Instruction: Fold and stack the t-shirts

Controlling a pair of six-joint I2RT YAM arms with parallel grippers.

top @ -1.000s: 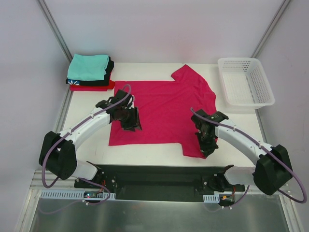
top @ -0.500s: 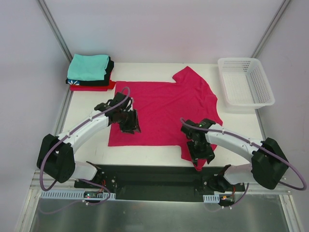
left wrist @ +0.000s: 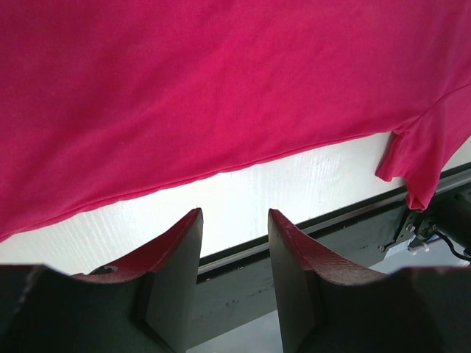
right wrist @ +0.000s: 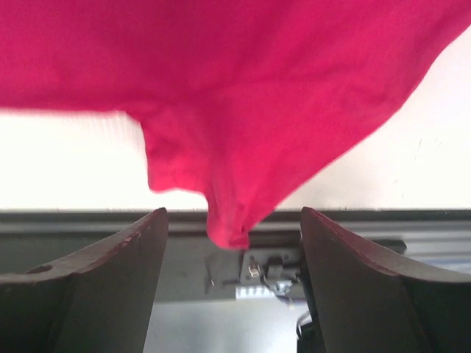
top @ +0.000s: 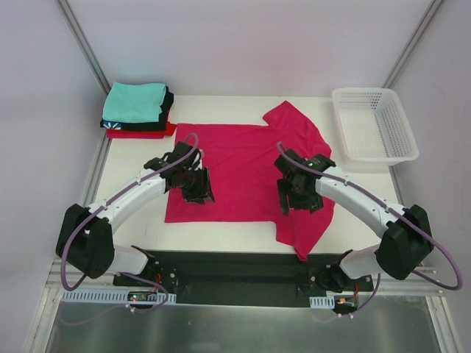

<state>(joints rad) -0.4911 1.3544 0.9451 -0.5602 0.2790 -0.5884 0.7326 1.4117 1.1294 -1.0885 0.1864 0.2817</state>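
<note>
- In the middle of the table [top: 131, 173] the crimson-pink t-shirt [top: 243, 158] lies spread out flat. One sleeve points to the upper centre of the frame, and the lower-right corner droops over the near edge.
- At the upper left of the frame sits the finished pile: the teal t-shirt [top: 134, 101] on top, the black t-shirt [top: 166, 110] under it and the red t-shirt [top: 140, 134] at the bottom. The pile is just beside the spread shirt's upper-left corner.
- The basket [top: 375, 121] stands at the upper right, apart from the cloth.
- The step in hand looks like laying the shirt out before its first fold, since no part is folded over yet.
- The next move likely calls for a fresh pinch on an edge. The drooping corner probably has to come back onto the table or be folded inward, and the cloth needs to stay smooth while it does.
- The left arm [top: 125, 195] curves in from the lower left. The left gripper [top: 199, 185] points down over the left part of the shirt, close to the near hem.
- In the wrist view the left gripper [left wrist: 234, 213] has its fingers apart with nothing between them. Bare table shows through the gap.
- The right arm [top: 360, 202] bends inward from the lower right, with the right gripper [top: 298, 195] low over the right part of the shirt.
- In the wrist view the right gripper [right wrist: 234, 212] is spread wide and holds nothing. The hanging corner shows beyond the gap.
</note>
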